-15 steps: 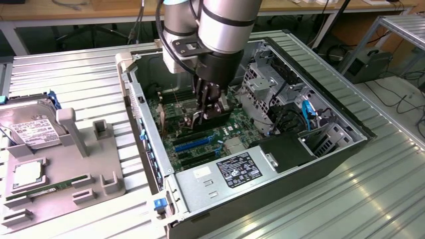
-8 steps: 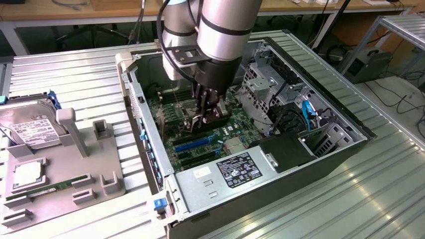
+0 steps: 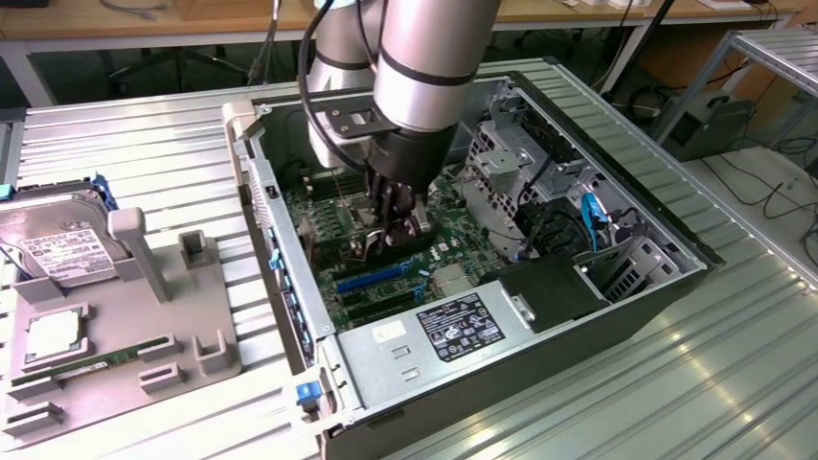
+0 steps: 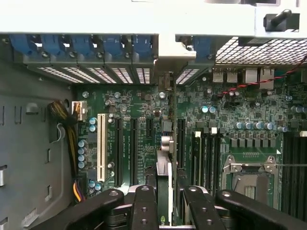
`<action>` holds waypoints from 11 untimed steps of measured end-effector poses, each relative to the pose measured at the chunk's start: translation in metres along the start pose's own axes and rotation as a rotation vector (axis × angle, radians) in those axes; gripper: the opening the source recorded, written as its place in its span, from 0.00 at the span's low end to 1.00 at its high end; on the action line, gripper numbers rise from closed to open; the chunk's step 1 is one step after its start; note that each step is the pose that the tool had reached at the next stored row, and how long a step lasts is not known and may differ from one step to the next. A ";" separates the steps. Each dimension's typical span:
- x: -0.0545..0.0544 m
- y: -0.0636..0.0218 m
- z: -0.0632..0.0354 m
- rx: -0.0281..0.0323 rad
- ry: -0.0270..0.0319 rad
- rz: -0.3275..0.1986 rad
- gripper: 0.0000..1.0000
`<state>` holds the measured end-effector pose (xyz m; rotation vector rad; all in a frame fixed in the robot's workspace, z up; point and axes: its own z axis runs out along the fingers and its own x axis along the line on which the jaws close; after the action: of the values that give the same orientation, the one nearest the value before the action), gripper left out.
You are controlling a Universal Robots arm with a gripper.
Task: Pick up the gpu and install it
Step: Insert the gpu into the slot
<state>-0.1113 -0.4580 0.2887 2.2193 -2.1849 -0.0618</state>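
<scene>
**GPU held edge-on over the motherboard slots**

The gripper (image 3: 394, 235) is lowered into the open computer case (image 3: 639, 287), its dark fingers (image 4: 144, 211) clenched on the gpu (image 4: 165, 187). In the wrist view the card stands on edge between the two pairs of fingers, seen as a thin strip with a pale metal bracket end (image 4: 163, 165) pointing away from the fingers toward the rear wall of the case. In the exterior view the card is a dark shape between the fingertips, just above the motherboard (image 3: 332, 230); whether its lower edge is touching a slot cannot be told.

Beyond the fingertips in the wrist view lies the row of expansion slots: a white slot (image 4: 101, 148) well off to one side of the fingers, black slots (image 4: 133, 151) closer in, and the card lines up roughly with the gap beside them. Farther ahead of the fingers, blue retention clips (image 4: 81, 45) run along the vented slot covers (image 4: 96, 74). To the other side of the fingers sits the CPU socket (image 4: 249, 179).

In the exterior view, blue slots (image 3: 377, 278) lie just beside the fingertips, and the power supply (image 3: 435, 340) sits near them toward the front. Well apart from the fingers, at the exterior view's left, a grey fixture tray (image 3: 153, 316) carries a hard drive (image 3: 64, 249) and a green memory stick (image 3: 96, 362).
</scene>
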 end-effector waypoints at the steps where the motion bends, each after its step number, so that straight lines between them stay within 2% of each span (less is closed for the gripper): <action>1: 0.000 0.0001 0.0012 0.0010 0.0000 0.000 0.26; 7: -0.001 0.0015 0.0094 0.0089 0.0002 0.000 0.26; 9: -0.001 0.0033 0.0214 0.0099 0.0004 -0.003 0.26; 11: -0.001 0.0033 0.0284 0.0097 0.0009 -0.010 0.26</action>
<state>-0.1160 -0.4569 0.2605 2.2353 -2.1782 -0.0505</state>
